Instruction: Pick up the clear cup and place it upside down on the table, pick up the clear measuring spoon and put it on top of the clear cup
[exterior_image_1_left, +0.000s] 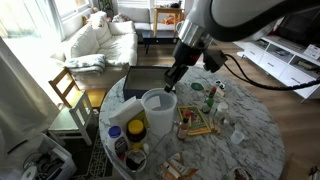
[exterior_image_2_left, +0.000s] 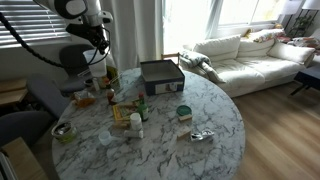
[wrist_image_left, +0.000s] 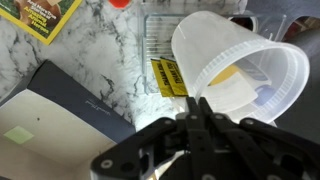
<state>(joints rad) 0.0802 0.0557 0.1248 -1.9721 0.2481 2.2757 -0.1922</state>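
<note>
Lower centre of the wrist view: gripper (wrist_image_left: 198, 104), fingers clenched on the rim wall of the clear cup (wrist_image_left: 235, 55). We note the cup is tilted, its mouth toward the right edge of the frame. In an exterior view it sits at frame centre, just under the gripper, over the left part of the marbled table (exterior_image_1_left: 250, 125). Yellow-topped jar (exterior_image_1_left: 135, 128) just lower left of it. Dark flat box (exterior_image_1_left: 143, 78) above it in frame.
</note>
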